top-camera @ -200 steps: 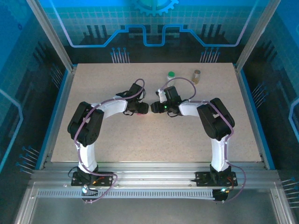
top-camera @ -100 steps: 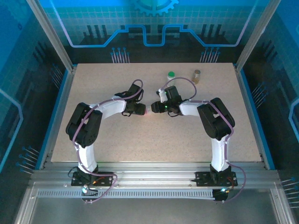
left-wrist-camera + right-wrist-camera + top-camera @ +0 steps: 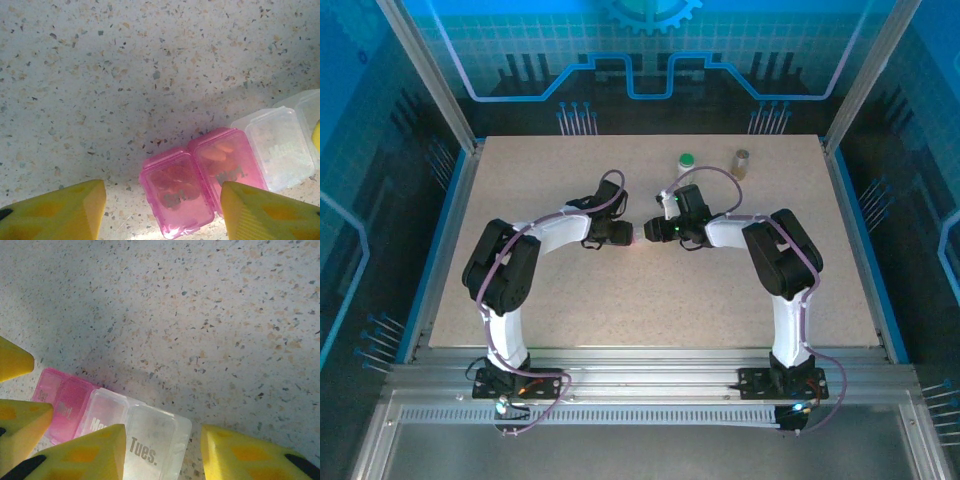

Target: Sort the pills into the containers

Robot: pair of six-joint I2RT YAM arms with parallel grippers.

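Left arm [image 3: 535, 240], right arm [image 3: 750, 235] bent inward; left claw [image 3: 162, 185] wide over pink cells [image 3: 200, 172]; right claw [image 3: 162, 430] narrow astride clear cells [image 3: 150, 442], grip unclear

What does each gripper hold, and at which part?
Left gripper: nothing, open above the pill organizer, pink end. Right gripper straddles its clear end; grip unclear.

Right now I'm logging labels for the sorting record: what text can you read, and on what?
"Tues." on the clear plastic pill-box compartment.
"Mo…" on the neighbouring clear compartment, rest hidden.
Too blurred to read: embossed words on the two pink translucent compartments.
Too small to read: any label on the white green-capped bottle or the brownish vial.
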